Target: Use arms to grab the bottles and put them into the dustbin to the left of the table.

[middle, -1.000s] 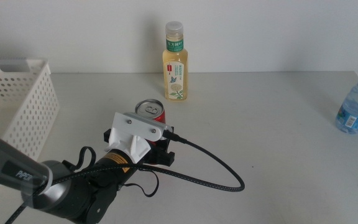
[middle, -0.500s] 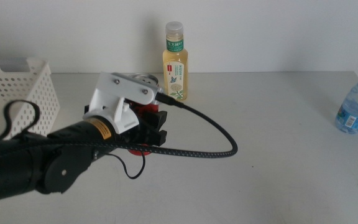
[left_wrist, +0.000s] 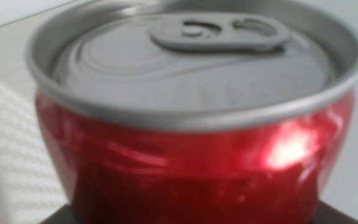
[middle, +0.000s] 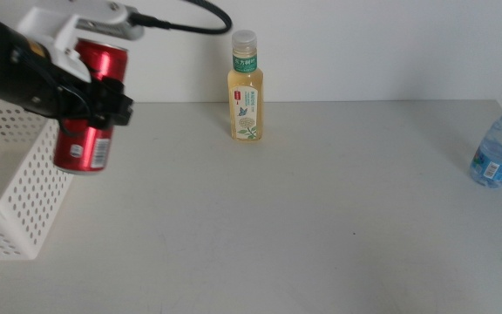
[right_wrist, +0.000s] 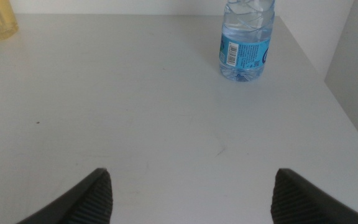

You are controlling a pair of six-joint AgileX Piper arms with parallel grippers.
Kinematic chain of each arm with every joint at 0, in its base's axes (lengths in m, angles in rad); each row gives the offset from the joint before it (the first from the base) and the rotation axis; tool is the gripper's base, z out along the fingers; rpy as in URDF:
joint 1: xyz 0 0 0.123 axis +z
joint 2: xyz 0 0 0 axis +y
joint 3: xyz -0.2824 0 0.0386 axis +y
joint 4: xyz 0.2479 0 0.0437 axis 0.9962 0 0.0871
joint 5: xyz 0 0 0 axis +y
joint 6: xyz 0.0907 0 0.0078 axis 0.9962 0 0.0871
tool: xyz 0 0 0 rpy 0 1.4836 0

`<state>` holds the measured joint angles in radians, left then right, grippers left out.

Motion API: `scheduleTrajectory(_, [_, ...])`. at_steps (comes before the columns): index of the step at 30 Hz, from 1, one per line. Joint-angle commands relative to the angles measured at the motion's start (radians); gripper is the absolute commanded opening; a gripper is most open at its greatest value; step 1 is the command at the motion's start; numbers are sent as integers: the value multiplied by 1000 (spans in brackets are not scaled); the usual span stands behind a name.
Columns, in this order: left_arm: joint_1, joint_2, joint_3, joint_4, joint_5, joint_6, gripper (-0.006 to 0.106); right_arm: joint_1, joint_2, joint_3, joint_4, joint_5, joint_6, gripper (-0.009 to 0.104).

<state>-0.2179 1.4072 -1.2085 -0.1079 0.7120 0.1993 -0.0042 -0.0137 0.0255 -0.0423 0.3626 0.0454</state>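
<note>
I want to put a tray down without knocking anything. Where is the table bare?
The table is bare between the yellow tea bottle at the back and the water bottle at the right edge, and all along the front. The left is crowded: the left gripper holds the red can by the dustbin.

Left hand [middle: 90, 92] raised, clamped shut; right hand [right_wrist: 191, 196] (low) spread apart.
</note>
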Motion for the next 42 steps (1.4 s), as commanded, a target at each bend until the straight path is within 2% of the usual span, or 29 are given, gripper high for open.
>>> scheduleTrajectory(1, [60,-45,-132,-9,51,36,2,-7,-21,-7,-12,-41,-12,65])
scheduleTrajectory(11, [343,96,-482,-11,387,121,2,-7,-21,-7,-12,-41,-12,65])
scheduleTrajectory(19, [486,254,-563,-10,426,159,2,-7,-21,-7,-12,-41,-12,65])
scheduleTrajectory(35, [499,551,-563,127,351,100,2,-7,-21,-7,-12,-41,-12,65])
scheduleTrajectory(42, [498,629,-563,129,349,87,5,-7,-21,-7,-12,-41,-12,65])
